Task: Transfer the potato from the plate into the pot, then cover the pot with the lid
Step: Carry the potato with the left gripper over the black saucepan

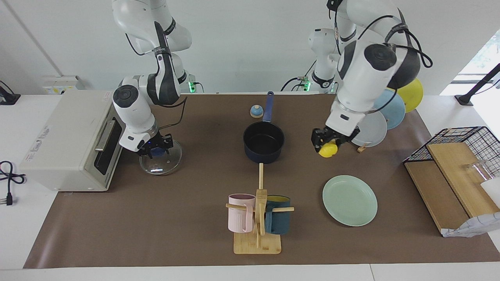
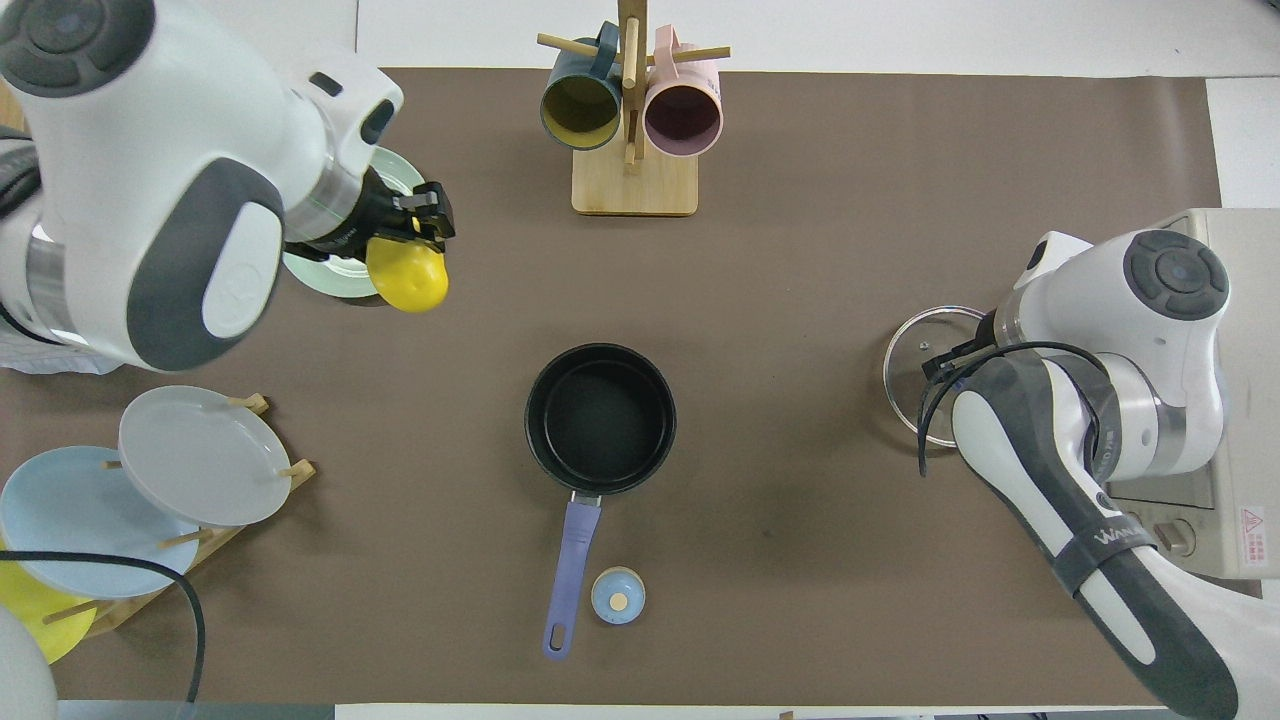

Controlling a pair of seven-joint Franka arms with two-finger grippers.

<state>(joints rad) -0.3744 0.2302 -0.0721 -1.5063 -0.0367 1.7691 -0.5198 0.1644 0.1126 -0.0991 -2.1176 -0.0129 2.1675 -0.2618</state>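
Note:
My left gripper [image 1: 327, 145] is shut on the yellow potato [image 1: 328, 150] and holds it in the air over the brown mat, between the mint-green plate [image 1: 349, 200] and the dark pot [image 1: 263, 141]. It also shows in the overhead view [image 2: 425, 235] with the potato [image 2: 405, 275]; the arm hides most of the plate [image 2: 325, 275] there. The plate is bare. The pot [image 2: 600, 418] is empty, its blue handle toward the robots. The glass lid [image 1: 161, 160] is held just above the mat beside the toaster oven. My right gripper [image 1: 156, 150] is down at its blue knob; the lid's rim shows from above [image 2: 915, 370].
A toaster oven [image 1: 70, 140] stands at the right arm's end. A mug rack [image 1: 258, 218] with pink and teal mugs stands farther from the robots than the pot. A small bell [image 1: 256, 111] sits beside the pot handle. Upright plates in a rack [image 1: 384, 113] and a wire basket [image 1: 465, 146] are at the left arm's end.

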